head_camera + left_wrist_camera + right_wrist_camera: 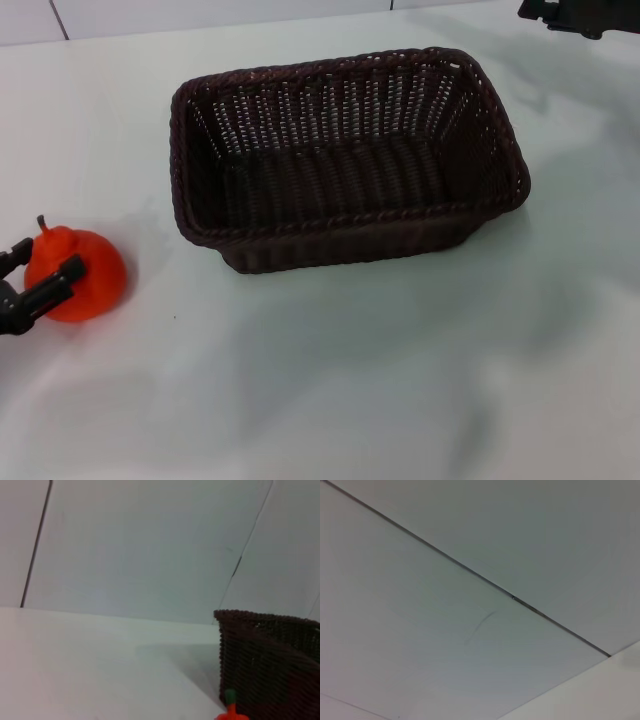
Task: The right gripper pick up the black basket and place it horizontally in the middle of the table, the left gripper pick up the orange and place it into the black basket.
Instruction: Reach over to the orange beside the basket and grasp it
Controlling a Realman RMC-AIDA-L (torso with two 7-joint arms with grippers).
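Orange-red and glossy, the orange (78,277) sits at the left edge of the white surface (400,380), round with a bumpy neck and a short dark stem. The left pincer (28,279) is right on it, two dark fingers (60,278) straddling the fruit and touching its skin. Well apart, mid-surface, lies the black basket (345,160): dark woven wicker, braided rim, sloping sides, long side across, nothing inside. Far right corner, the right pincer (575,14) is parked; open or closed, cannot tell.
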